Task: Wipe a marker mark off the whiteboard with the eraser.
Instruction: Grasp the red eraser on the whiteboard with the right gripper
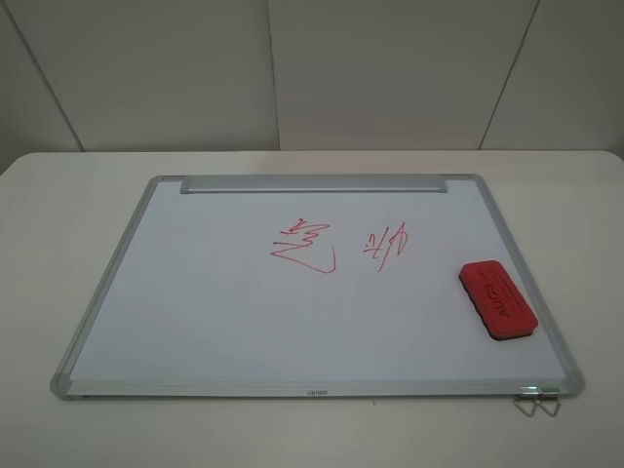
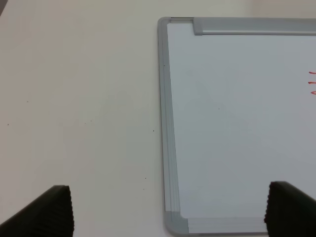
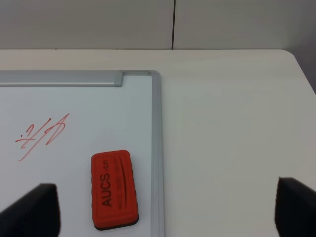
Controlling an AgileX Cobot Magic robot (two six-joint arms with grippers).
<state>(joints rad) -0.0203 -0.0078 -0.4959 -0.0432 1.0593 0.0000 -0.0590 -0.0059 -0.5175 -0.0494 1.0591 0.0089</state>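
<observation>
The whiteboard [image 1: 195, 302] lies flat on a white table. The marker mark [image 1: 302, 248], stacked red squiggles with a long hooked tail, sits near the board's middle. The red eraser [image 1: 498, 299] rests on the board by its right frame, lettering up; the right wrist view shows the eraser [image 3: 114, 190] too. Neither gripper appears in the exterior view. My left gripper [image 2: 170, 211] is open above the board's near left corner [image 2: 175, 222]. My right gripper [image 3: 163, 210] is open, and the eraser lies between its fingers [image 3: 32, 210], below them and apart from both.
A smaller red scribble [image 1: 390, 249] of short upright strokes lies between the mark and the eraser. A grey tray strip [image 1: 314, 183] runs along the far edge. A metal clip [image 1: 538, 401] hangs at the near right corner. White walls stand behind the table.
</observation>
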